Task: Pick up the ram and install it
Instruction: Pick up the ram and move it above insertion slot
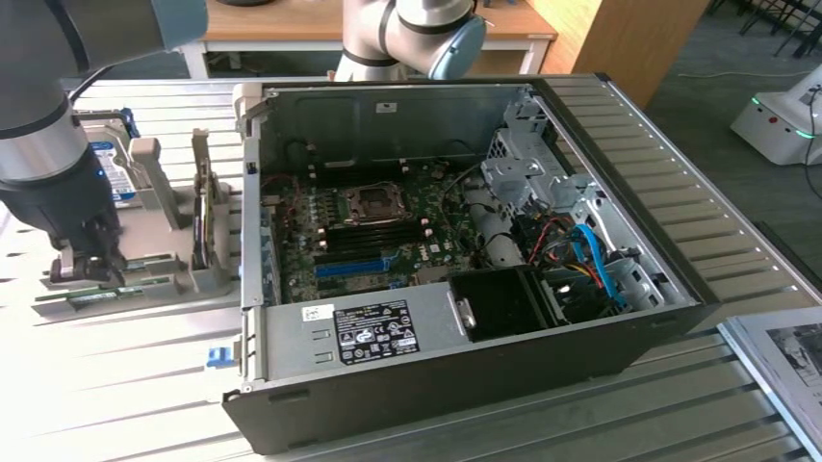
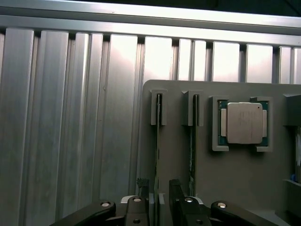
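Closest in, our gripper (image 2: 158,184) hung over the grey holder (image 2: 176,141) with its fingers (image 2: 142,185) released and spread. They straddled the thin upper edge of the ram (image 2: 158,136) without pressing on it. The ram stood on edge in its slot, at the exterior view's left beside the computer case (image 1: 449,385). We judged this to be the pick-up step, fingers lined up but nothing grasped yet. A sound grip would call for both fingers to meet the board squarely on its flat faces, since it is thin and seated in a narrow groove.

Just beside it we counted a second stick (image 2: 192,141) in a parallel slot, so two sticks in all. Past those lay one silver processor (image 2: 243,123) in its own recess. Farther off stood one hard drive (image 1: 118,168). The one open case showed the motherboard (image 1: 372,221), all on the slatted metal table (image 2: 70,117).
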Action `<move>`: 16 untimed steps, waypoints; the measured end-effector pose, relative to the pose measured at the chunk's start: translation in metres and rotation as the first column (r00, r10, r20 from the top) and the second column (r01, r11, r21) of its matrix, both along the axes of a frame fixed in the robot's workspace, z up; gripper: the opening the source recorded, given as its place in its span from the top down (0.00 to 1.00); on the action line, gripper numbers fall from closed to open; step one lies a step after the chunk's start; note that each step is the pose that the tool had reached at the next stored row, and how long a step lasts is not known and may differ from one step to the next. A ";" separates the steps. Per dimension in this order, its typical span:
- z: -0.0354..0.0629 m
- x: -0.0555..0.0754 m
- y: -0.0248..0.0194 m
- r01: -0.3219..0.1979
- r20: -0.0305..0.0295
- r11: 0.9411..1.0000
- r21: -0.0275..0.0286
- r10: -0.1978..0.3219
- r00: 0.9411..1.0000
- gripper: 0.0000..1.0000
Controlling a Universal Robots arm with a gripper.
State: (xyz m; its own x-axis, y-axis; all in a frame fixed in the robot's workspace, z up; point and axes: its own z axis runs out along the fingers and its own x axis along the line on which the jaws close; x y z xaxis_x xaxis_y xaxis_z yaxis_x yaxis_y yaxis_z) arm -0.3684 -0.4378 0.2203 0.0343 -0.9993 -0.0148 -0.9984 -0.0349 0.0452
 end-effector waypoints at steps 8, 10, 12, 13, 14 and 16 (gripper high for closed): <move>0.0000 0.003 0.0000 0.000 0.000 1.000 0.000 0.000 1.000 0.69; 0.0000 0.004 0.0000 0.000 0.000 1.000 0.000 0.000 1.000 0.69; 0.0000 0.005 0.0000 0.000 0.000 1.000 0.000 0.000 1.000 0.69; 0.0000 0.005 0.0000 0.000 0.000 1.000 0.000 0.000 1.000 0.69; 0.0000 0.006 0.0000 0.000 0.000 1.000 0.000 0.000 1.000 0.69; 0.0000 0.006 0.0000 0.000 0.000 1.000 0.000 0.000 1.000 0.69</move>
State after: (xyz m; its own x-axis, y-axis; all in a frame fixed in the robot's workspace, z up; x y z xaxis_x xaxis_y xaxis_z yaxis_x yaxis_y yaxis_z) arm -0.3621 -0.4378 0.2203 0.0342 -0.9993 -0.0147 -0.9984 -0.0349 0.0452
